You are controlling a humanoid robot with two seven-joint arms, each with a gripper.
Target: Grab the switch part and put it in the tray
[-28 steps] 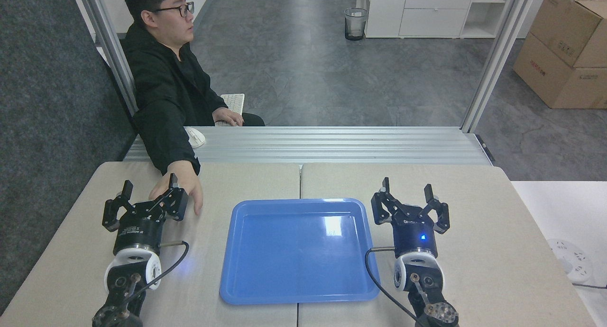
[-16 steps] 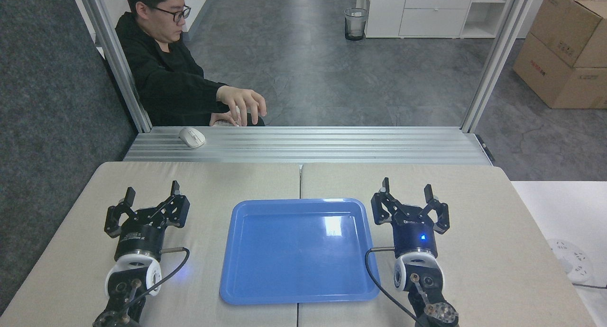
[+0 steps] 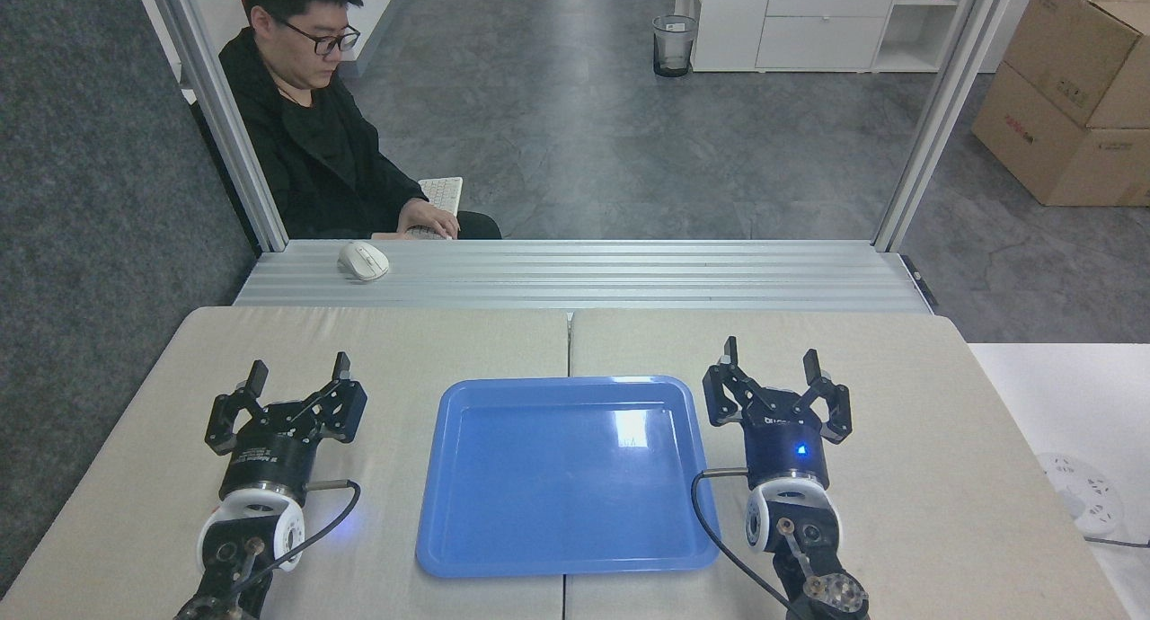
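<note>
No switch part shows anywhere on the counter (image 3: 898,404); neither claw holds it and the tray (image 3: 566,562) lies bare, so the pick has nothing to aim at yet. The tray sits flat between the two arms, glossy blue, with a lamp glare near its far right.

The left claw (image 3: 297,370) hovers beside the tray's left edge with its fingers spread and nothing between them. The right claw (image 3: 771,352) stands just off the tray's far right corner, likewise spread and empty.

A piece like that should be light and rigid, hard plastic, likely a bit slick. I would take it across the flat sides of its blocky body, not by the round cap, which could roll out of the pinch. Dropped on that shiny tray, it may skid.

The counter is two pale matte slabs with a seam running under the tray. Beyond it lies a ribbed metal ledge with a mouse (image 3: 363,261), and a person (image 3: 314,153) seated at a keyboard (image 3: 442,193). Grey floor, a bin (image 3: 674,45), cardboard boxes (image 3: 1069,90) far right.
</note>
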